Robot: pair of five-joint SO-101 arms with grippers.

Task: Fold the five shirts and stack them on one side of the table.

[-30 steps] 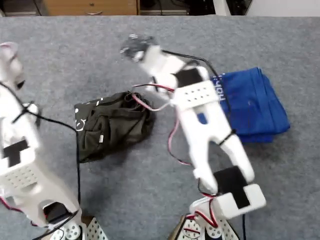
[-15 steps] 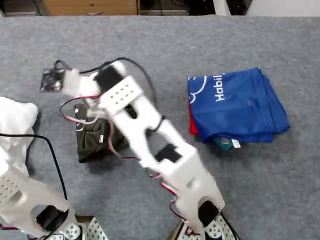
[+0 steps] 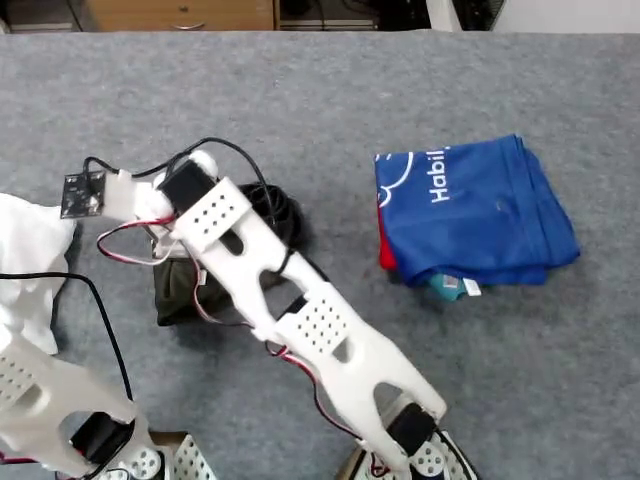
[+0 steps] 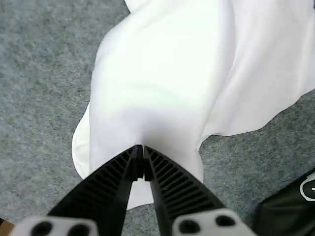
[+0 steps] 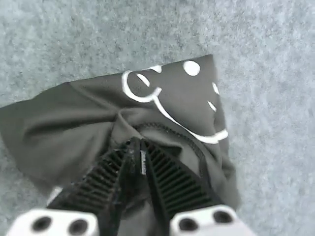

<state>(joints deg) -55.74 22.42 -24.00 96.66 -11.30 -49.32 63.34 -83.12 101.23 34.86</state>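
Now | left end effector (image 4: 142, 161) hovers over white shirt (image 4: 167, 73) | right (image 5: 139, 149) moves over dark shirt (image 5: 64, 118)

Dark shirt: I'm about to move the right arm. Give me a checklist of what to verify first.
1. Grip of the right gripper on the dark shirt: not ok, jaws shut with no fabric between the tips.
2. Grip of the left gripper on the white shirt: not ok, jaws shut on nothing.
3. Dark shirt folded: not ok, it lies crumpled.
4. White shirt folded: not ok, it lies loose.
5. Stack tidy: ok, the blue shirt lies folded on top, with the red shirt and the teal shirt edging out beneath.
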